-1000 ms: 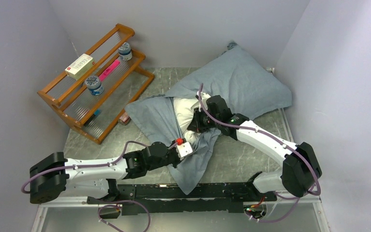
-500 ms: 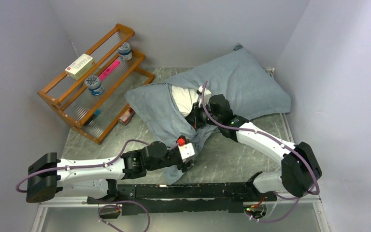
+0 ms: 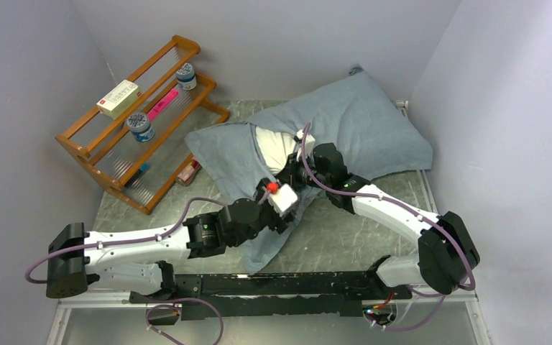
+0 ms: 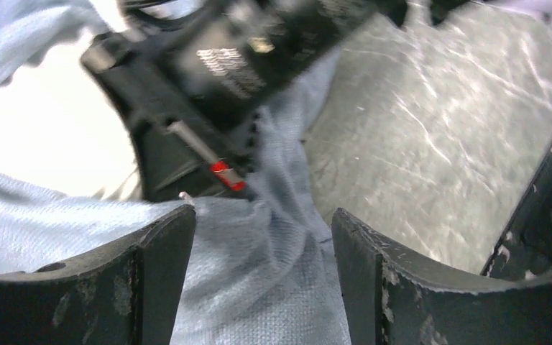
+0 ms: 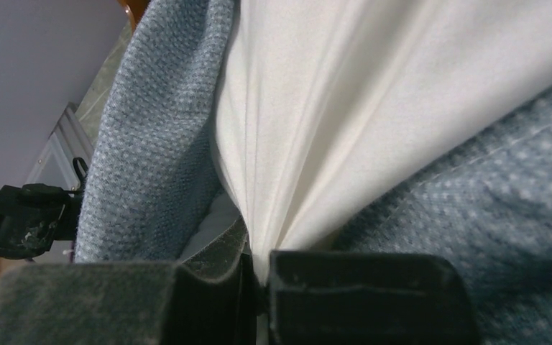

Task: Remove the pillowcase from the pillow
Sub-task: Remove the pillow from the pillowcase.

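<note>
The slate blue-grey pillowcase covers most of the white pillow, which bulges out of the case's open mouth at the table's middle. My right gripper is shut on a bunched fold of the pillow, with pillowcase cloth on both sides of it. My left gripper sits just in front of the right one and is open. In the left wrist view its fingers stand wide apart over a loose flap of pillowcase, not pinching it. The right gripper's black body is close ahead.
A wooden two-tier rack stands at the back left with a box, two jars and a pink item. A small brown object lies by its foot. Grey walls enclose three sides. A black rail runs along the near edge.
My left gripper has opened, let go of the pillowcase flap and moved up and toward the right gripper. The flap has fallen slack. The right gripper stays shut on the pillow, slightly farther back.
</note>
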### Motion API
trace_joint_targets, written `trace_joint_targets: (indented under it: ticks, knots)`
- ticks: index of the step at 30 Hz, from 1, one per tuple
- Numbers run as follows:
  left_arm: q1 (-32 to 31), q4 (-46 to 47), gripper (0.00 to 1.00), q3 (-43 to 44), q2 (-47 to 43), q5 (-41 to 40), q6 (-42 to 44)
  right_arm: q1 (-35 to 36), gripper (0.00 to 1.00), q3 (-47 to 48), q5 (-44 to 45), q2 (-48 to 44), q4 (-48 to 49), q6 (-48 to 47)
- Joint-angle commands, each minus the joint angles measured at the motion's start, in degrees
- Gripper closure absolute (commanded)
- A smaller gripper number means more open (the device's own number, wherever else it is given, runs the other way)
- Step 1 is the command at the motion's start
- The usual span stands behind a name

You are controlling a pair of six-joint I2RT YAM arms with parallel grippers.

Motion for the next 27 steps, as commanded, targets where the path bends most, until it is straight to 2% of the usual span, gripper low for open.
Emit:
trace_joint_targets:
  ticks: [1, 6, 10, 14, 22, 27]
  knots:
    - [-0.16, -11.21, 0.26, 6.55, 0.60, -18.28, -22.62, 0.19, 1.00, 0.36, -1.29, -3.10, 12.10, 1.37]
    - [-0.16, -31.20, 0.28, 11.62, 2.59, -22.57, -52.97, 0.25, 1.00, -0.19, -0.53, -2.95, 12.87, 1.88]
    - [-0.16, -38.69, 0.28, 14.68, 4.40, -24.80, -66.09, 0.15, 1.00, -0.64, -0.53, -2.41, 13.57, 2.48]
    - [-0.16, -40.76, 0.27, 17.64, 6.61, -26.18, -70.65, 0.27, 1.00, -0.85, -0.71, -2.35, 13.96, 3.03]
    - [-0.16, -33.08, 0.27, 15.76, 6.53, -28.52, -72.24, 0.19, 1.00, -1.44, -0.72, -2.11, 14.31, 3.31]
    - [-0.07, -36.54, 0.28, 18.86, 10.16, -32.21, -73.35, 0.31, 1.00, -1.73, -1.12, -1.72, 14.94, 3.61]
